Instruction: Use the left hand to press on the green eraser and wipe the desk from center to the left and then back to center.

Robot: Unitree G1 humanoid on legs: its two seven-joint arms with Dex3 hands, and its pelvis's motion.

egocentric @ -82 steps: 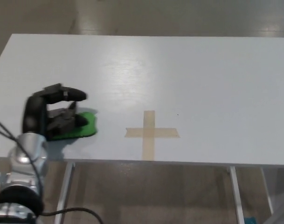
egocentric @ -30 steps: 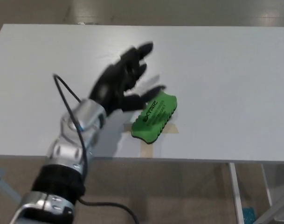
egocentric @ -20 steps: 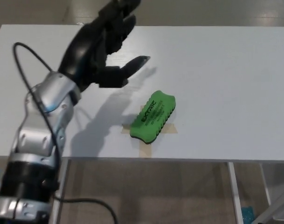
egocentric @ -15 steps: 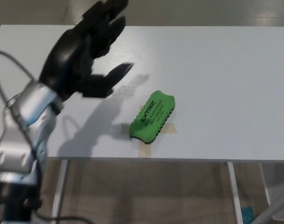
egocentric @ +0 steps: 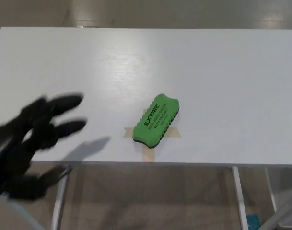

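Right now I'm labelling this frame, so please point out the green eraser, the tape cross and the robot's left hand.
green eraser (egocentric: 156, 120), head view, middle of its printed top face.
tape cross (egocentric: 148, 154), head view, lower arm below the eraser.
left hand (egocentric: 33, 139), head view, blurred middle of the hand.

eraser (egocentric: 156, 119): bright green, black lettering on top
desk (egocentric: 222, 72): plain white
tape cross (egocentric: 149, 152): tan
left hand (egocentric: 30, 139): black, blurred

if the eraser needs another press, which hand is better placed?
Left. The left hand is the only one in view, open at the table's near left edge, apart from the eraser lying on the tape cross. The right hand doesn't show.
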